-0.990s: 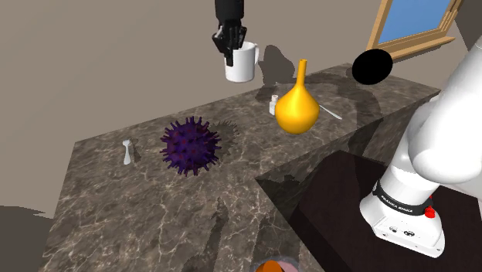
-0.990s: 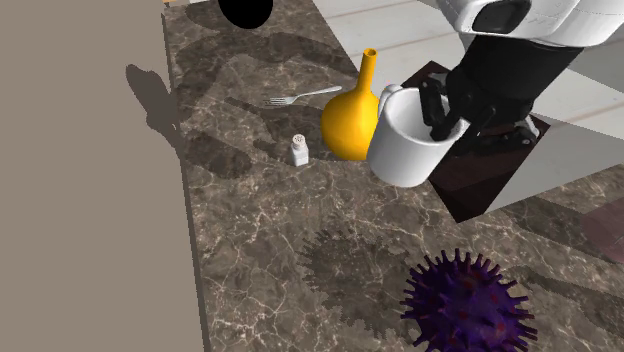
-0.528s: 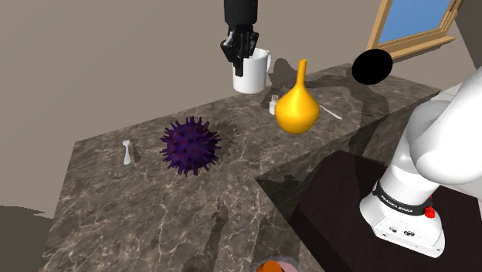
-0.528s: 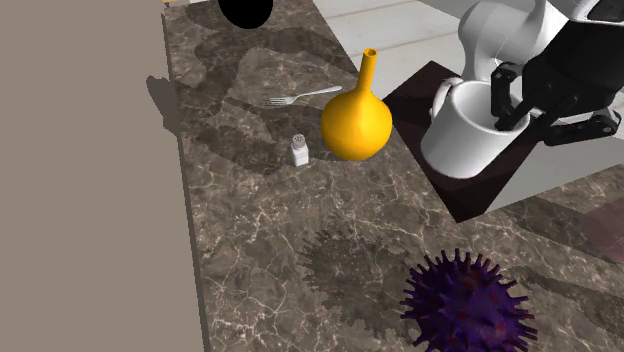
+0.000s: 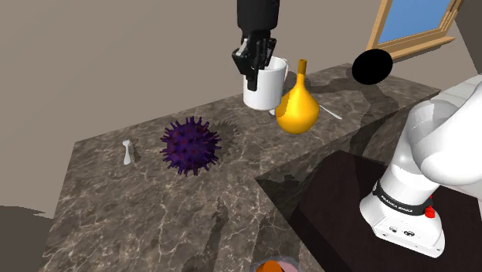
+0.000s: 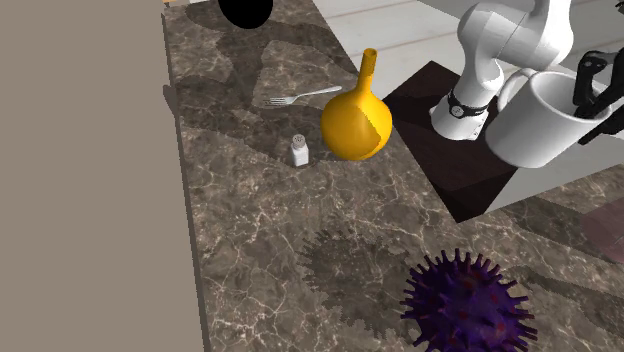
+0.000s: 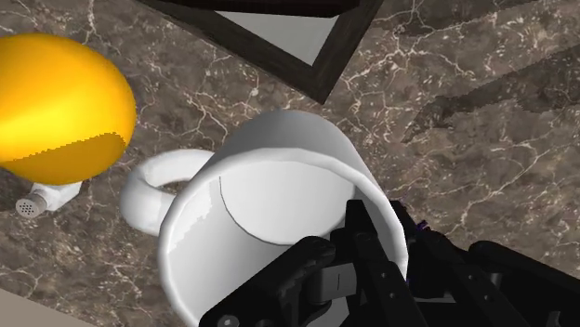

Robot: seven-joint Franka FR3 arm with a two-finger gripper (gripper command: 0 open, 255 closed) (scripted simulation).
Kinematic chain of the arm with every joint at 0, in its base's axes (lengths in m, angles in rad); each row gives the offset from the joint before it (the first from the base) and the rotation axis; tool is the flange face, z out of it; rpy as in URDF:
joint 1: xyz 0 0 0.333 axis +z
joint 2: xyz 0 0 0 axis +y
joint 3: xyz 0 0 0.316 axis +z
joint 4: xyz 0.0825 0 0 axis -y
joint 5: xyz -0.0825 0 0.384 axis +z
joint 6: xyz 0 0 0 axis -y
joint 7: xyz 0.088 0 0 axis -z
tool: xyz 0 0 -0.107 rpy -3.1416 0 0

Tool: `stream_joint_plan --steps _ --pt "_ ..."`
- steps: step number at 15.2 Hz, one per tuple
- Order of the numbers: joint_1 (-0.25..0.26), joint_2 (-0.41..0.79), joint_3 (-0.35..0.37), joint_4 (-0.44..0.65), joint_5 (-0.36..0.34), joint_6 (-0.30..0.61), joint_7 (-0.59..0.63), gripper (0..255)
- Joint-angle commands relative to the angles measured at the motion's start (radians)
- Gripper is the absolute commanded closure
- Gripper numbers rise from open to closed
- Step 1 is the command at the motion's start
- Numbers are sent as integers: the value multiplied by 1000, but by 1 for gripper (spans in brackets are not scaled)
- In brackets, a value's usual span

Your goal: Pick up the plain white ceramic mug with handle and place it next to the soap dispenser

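Counter (image 5: 154, 209): dark marble, beige wall (image 5: 93, 62) behind | tool (image 5: 252, 69) clamped on mug (image 5: 263, 90) rim, prob. airborne

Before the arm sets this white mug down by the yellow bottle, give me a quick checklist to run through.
1. Grip: the gripper is shut on the mug at its rim, one finger inside, one outside. Ok.
2. Mug lifted off the counter, opening up. Ok.
3. Gap to the yellow bottle: in the wrist view the handle and the bottle are apart. Ok.
4. Landing spot: a shaker stands right beside the bottle, close to the handle. Not ok; steer clear of it.
5. Height left above the counter. Cannot tell.
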Motion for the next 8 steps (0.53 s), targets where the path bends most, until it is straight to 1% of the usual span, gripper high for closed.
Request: stream_joint_plan --steps 1,8 --pt "17 -41 23 -36 18 -3 33 255" --pt "81 -151 120 -90 90 -47 168 255"
